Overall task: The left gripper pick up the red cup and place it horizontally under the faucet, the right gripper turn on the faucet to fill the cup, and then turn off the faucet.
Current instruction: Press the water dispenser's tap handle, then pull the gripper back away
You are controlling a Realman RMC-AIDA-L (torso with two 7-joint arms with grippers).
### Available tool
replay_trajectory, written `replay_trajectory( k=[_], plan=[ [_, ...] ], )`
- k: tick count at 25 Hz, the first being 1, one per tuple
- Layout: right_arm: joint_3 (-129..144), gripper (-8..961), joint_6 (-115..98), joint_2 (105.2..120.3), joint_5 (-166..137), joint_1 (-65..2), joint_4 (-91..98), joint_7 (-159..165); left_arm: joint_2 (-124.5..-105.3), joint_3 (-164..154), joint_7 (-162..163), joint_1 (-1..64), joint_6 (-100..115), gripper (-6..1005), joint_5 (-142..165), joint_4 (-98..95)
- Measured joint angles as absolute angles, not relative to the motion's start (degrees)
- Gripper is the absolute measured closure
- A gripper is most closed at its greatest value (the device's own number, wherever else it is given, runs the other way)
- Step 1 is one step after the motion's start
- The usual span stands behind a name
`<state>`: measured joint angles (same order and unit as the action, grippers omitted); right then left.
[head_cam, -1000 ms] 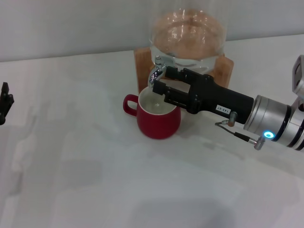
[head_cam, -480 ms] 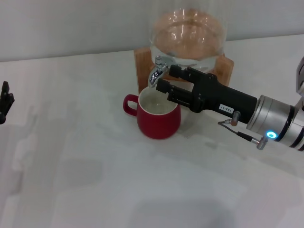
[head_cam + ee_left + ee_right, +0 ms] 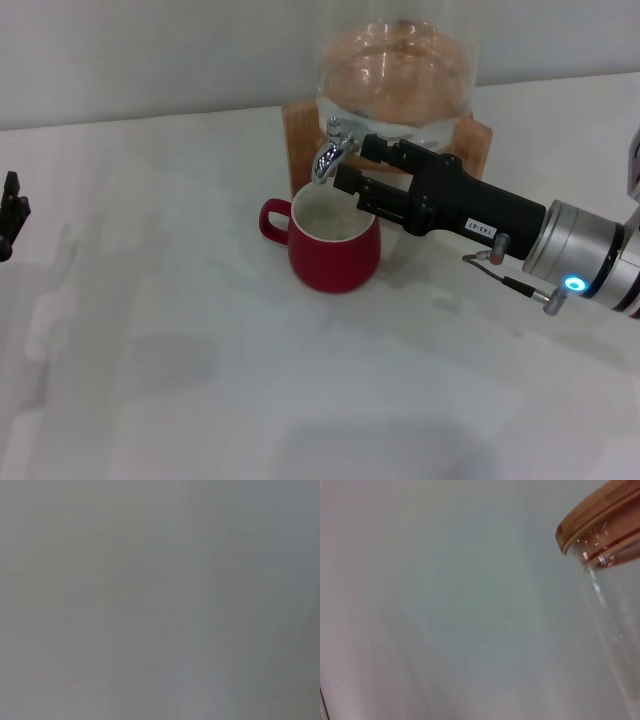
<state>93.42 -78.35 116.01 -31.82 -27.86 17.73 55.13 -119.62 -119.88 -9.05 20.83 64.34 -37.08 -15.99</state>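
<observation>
A white table (image 3: pixel 200 350) is filling most of the head view, and its surface is looking smooth and a little glossy. Soft, pale light is lying on it, with some faint grey shadows showing toward the near edge. Behind the table, a plain light grey wall (image 3: pixel 150 60) is running across the whole back of the scene. The line where the table is meeting the wall is rising slightly toward the right. The left wrist view is showing only an even grey surface.
</observation>
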Motion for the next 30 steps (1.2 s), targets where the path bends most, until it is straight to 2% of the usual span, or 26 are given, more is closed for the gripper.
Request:
replay_trajectory(
  k=[22, 30],
  plan=[
    [93.3, 232, -78.5, 115.93, -30.6, -27.5, 17.8, 54.5, -119.62, -119.9, -9.0, 21.0, 64.3, 119, -37.2, -15.7],
    [93.4, 232, -86.3, 115.63, -30.4, -25.6, 17.4, 55.1, -119.62, -119.9, -9.1, 21.2, 64.3, 119, -37.3, -15.4]
  ],
)
